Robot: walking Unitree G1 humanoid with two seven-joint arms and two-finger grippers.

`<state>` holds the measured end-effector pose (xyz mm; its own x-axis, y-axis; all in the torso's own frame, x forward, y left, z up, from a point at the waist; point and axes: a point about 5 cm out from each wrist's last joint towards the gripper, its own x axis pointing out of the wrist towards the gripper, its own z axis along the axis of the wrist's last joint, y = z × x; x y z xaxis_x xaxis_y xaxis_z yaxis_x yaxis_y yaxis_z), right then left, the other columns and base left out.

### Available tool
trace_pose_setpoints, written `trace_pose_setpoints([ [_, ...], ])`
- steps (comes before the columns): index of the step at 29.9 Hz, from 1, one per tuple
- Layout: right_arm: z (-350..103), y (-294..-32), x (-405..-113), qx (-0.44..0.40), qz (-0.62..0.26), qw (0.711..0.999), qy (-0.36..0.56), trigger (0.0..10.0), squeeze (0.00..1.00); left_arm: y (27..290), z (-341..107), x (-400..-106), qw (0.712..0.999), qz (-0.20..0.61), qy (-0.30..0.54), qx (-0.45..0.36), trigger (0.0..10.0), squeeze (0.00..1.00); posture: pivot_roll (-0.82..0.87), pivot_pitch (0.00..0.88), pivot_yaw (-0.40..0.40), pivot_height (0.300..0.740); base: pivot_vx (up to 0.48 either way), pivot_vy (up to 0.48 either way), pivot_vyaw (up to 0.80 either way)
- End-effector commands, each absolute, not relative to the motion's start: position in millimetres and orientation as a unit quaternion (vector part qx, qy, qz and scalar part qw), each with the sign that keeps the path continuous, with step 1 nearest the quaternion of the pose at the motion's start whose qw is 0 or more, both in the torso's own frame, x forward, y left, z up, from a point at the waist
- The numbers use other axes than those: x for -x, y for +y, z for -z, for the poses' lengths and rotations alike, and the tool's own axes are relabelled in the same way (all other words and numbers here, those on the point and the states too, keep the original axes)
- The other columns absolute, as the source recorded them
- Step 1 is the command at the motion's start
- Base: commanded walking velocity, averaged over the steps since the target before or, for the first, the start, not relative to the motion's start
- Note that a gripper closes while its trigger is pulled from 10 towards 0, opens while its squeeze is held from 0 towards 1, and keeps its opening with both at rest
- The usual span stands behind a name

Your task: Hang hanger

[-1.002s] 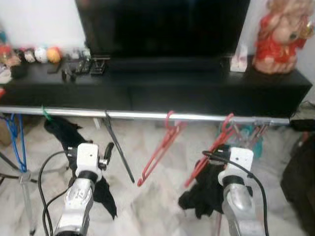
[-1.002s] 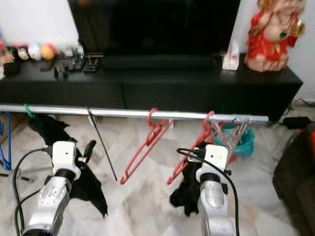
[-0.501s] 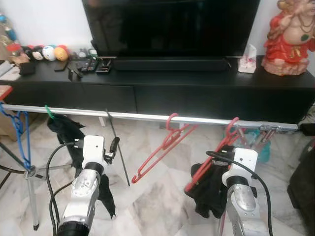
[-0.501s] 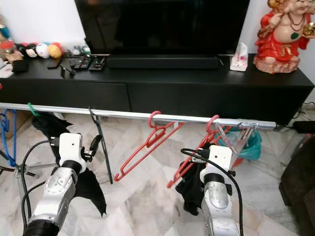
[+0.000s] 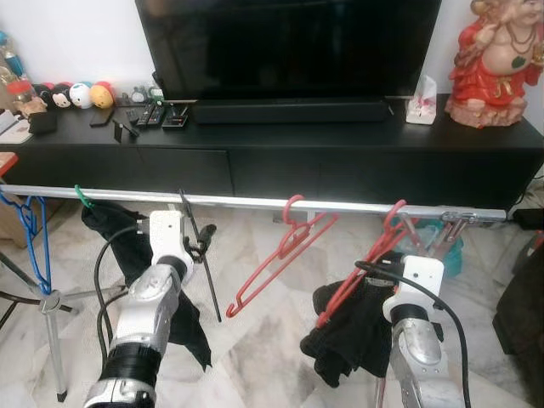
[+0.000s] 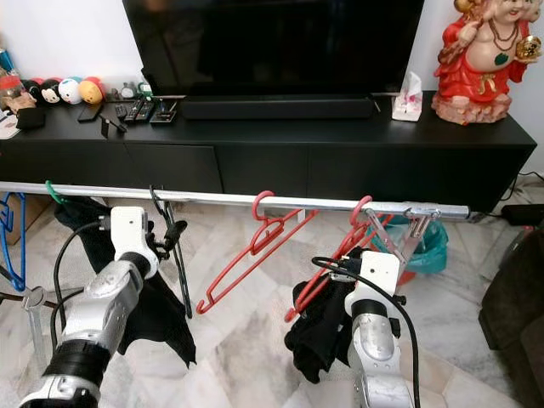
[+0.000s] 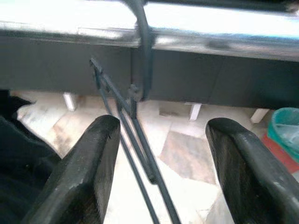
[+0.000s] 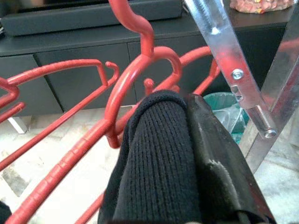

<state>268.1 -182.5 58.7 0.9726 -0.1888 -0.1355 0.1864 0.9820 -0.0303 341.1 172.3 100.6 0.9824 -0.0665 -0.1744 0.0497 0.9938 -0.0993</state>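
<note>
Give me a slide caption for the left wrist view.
Open left gripper faces a black hanger hooked on the silver rail.

rail [image 5: 255, 201]: shiny metal
red hangers [image 5: 280, 255]: smooth plastic
garment [image 8: 159, 163]: black ribbed knit
floor [image 5: 272, 340]: polished marble
cabinet [image 5: 340, 161]: matt black
statue [image 5: 493, 59]: glossy red

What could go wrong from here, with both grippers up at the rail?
1. The left gripper is open around the black hanger, which already hangs on the rail; closing or pulling back carelessly could knock it off.
2. The right gripper is shut on the black garment draped on a red hanger; tugging might drag that hanger along or off the rail.
3. The other red hanger hangs tilted and could slip if the rail shakes.
</note>
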Motion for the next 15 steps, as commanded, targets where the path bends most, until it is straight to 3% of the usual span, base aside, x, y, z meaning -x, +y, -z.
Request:
trace_pose_setpoints([
  [1, -63.6, -178.1, -272.6, 0.003, 0.086, 0.994, 0.060, 10.0, 0.00, 181.3, -102.9, -347.0, 0.994, 0.004, 0.101, 0.042, 10.0, 0.00, -0.13, 0.000, 0.074, 0.740, 0.000, 0.000, 0.00],
  [15, -63.3, -173.3, -274.5, -0.001, 0.074, 0.995, 0.062, 10.0, 0.00, 167.3, -96.5, -369.5, 0.983, -0.044, 0.178, 0.030, 10.0, 0.00, -0.14, 0.000, 0.080, 0.740, 0.000, 0.000, 0.00],
])
